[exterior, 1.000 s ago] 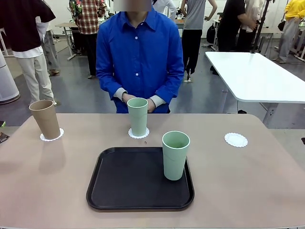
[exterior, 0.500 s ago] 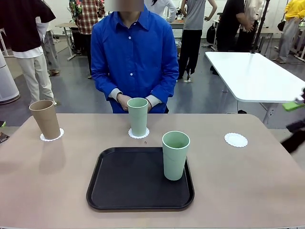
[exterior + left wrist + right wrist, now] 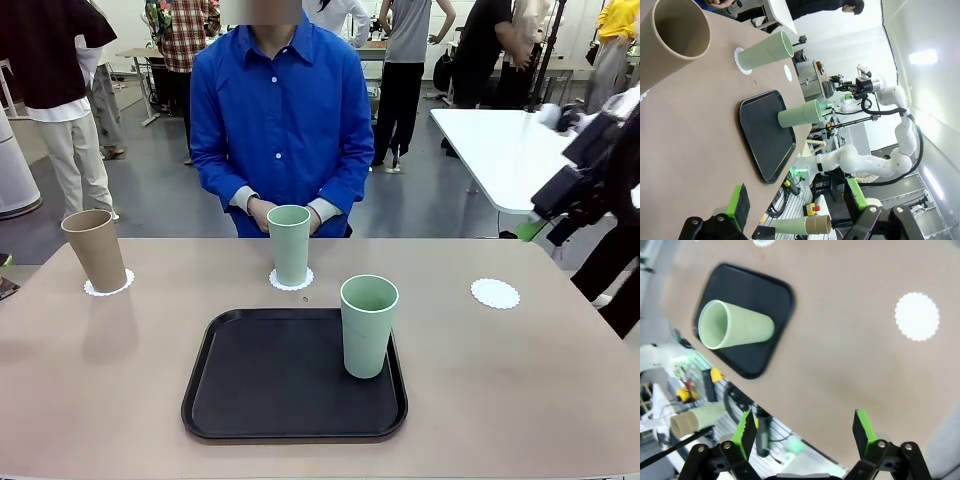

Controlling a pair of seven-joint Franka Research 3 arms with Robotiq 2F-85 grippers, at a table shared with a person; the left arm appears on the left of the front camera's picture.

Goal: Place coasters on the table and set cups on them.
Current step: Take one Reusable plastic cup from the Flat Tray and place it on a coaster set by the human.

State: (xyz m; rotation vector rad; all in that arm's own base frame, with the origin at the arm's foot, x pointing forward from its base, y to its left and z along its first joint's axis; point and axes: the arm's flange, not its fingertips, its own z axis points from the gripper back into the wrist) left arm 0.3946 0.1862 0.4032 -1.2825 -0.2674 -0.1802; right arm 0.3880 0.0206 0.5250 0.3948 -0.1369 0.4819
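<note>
Front view, 3 o'clock edge: right arm point(image 3: 600, 185) is motion-blurred and cut by the frame. Right pincer point(image 3: 540, 230) is too smeared there to read its jaws.
Tan cup point(image 3: 95, 250) hides most of tan cup's coaster point(image 3: 120, 287); lace rim only. Likewise far mint cup point(image 3: 290, 243) over mint cup's coaster point(image 3: 303, 282).
Person's hands point(image 3: 262, 208) sit partly behind that cup.
Left wrist view: tan cup clipped at 10 o'clock corner.
Right wrist view: edge coaster point(image 3: 763, 242) cut at 12 o'clock.
Tabletop point(image 3: 520, 380) cropped at 6 o'clock.
</note>
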